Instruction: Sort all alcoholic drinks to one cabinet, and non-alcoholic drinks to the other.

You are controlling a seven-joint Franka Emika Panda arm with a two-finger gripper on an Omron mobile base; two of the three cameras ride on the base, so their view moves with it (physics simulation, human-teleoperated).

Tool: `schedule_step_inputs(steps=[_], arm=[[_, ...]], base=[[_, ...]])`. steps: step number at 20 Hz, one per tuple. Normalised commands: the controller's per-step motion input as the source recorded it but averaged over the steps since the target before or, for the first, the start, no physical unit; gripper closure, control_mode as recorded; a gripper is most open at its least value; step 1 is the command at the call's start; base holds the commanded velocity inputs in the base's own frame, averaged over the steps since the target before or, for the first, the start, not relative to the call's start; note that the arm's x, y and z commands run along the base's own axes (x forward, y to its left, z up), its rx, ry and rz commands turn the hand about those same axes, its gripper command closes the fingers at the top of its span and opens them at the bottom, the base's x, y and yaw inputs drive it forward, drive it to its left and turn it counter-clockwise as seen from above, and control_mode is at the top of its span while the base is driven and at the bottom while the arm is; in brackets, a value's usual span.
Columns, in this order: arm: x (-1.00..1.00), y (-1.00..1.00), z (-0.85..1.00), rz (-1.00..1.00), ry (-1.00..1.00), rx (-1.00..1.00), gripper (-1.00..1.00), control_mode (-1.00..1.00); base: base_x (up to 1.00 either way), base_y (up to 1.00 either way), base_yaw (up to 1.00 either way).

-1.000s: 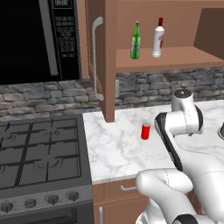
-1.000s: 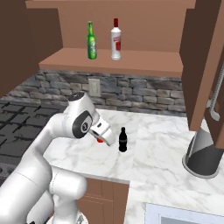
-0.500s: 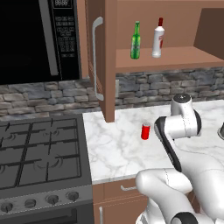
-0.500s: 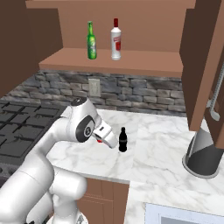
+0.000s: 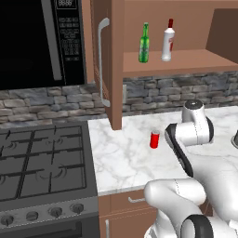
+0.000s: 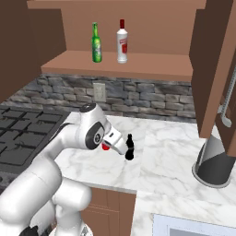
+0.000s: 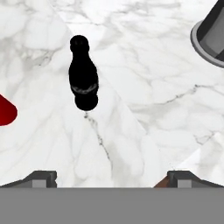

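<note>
A small black cola-style bottle [image 7: 83, 74] stands on the marble counter [image 7: 144, 109], ahead of my gripper [image 7: 112, 178] and a little left of its centre line. The two fingertips [image 7: 42, 178] stand far apart with nothing between them, so the gripper is open. In the right base view the gripper [image 6: 120, 147] sits just left of the black bottle [image 6: 130, 147]. The red can [image 5: 154, 139] stands on the counter beside it and also shows as the red can [image 7: 5, 110] at the left edge. A green bottle [image 5: 144, 43] and a white bottle [image 5: 168, 40] stand on the open cabinet's shelf [image 5: 195, 59].
The open cabinet door [image 5: 106, 65] with its curved handle hangs over the counter's left end, next to the stove [image 5: 42, 167] and microwave [image 5: 42, 42]. A grey conical vessel [image 6: 214, 159] stands at the right, under a second cabinet door [image 6: 216, 69].
The arm has swung right and lower, bringing the open gripper close to the black bottle. The bottles and the can have not moved.
</note>
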Motion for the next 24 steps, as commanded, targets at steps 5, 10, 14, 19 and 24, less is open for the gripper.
schedule_step_inputs(steps=[5, 10, 14, 19, 24], arm=[[0.27, -0.06, -0.10, 0.03, 0.00, 0.00, -1.00, -1.00], [0.23, -0.07, -0.09, 0.03, 0.00, 0.00, -1.00, -1.00], [0.27, -0.11, -0.11, 0.02, 0.00, 0.00, -1.00, -1.00], [0.15, -0.16, -0.13, 0.01, 0.00, 0.00, -1.00, -1.00], [0.21, -0.10, -0.14, 0.00, 0.00, 0.00, -1.00, -1.00]], base=[[0.00, 0.00, 0.00], [0.00, 0.00, 0.00], [0.00, 0.00, 0.00], [0.00, 0.00, 0.00], [0.00, 0.00, 0.00]])
